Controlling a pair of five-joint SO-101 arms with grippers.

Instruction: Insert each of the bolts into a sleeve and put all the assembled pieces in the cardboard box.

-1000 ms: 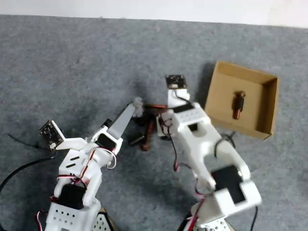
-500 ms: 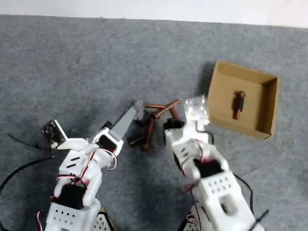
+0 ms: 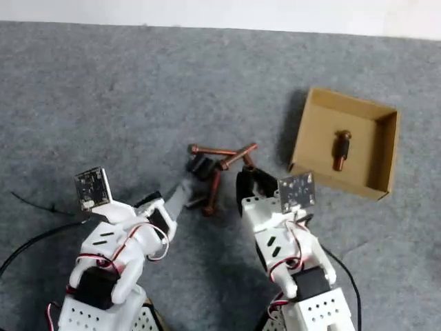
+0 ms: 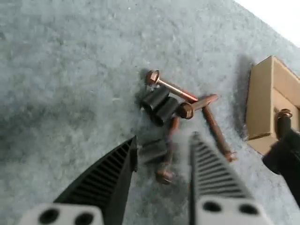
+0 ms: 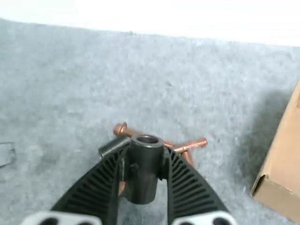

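A grey, felt-like counter carries everything. Over it, the right arm's tool is clenched on a short black cylindrical sleeve, which is held with its open bore facing up toward the wrist camera. The left arm's tool is released. Its jaws are spread over the heap of loose parts, at about 9 o'clock from the right tool in the high view.

The step in hand is judged to be the fetching of a bolt for the held sleeve. Four copper-coloured hex-headed bolts lie crossed in the heap, touching three loose black sleeves. One of these sleeves and the bolt beside it lie between the left jaws, so both would probably be caught if the jaws were closed there. A bolt with a free shank should be chosen instead. It should be gripped close to its head so that the threaded end is left bare, and it should be lined up with the bore before it is pushed in.

A tan, open-topped cardboard box is set at about 2 o'clock from the heap. One assembled bolt-and-sleeve piece lies on its floor, and the other bolts remain to be sleeved.
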